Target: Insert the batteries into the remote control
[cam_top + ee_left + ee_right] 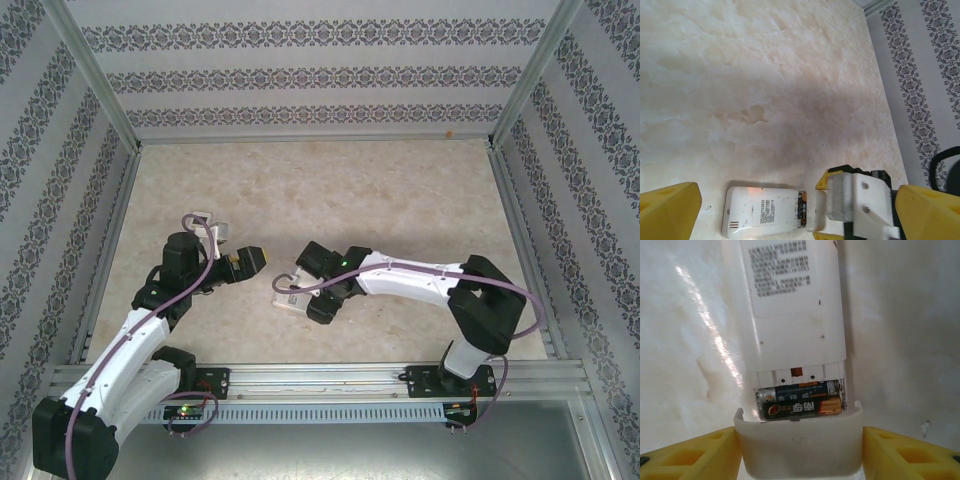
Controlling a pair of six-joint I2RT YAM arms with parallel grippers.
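Marbled beige worktop (330,190) carries a white remote (792,305), lying face down near the middle of its near edge. The left fingers (670,212) stand wide apart and empty close by. The right fingers (700,455) are clamped on the battery cover (799,447), which is butted against the open compartment where two batteries (800,402) lie seated. Loading looks done; the next move is likely to slide the cover squarely home.

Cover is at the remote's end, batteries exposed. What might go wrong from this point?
1. The white rectangular remote lies loose on the table; the left gripper is open and not gripping it, so a push from the right gripper may slide it away.
2. The white plastic battery cover in the right gripper sits at the edge of the dark copper-toned batteries; entering tilted, it could catch on them or jam.
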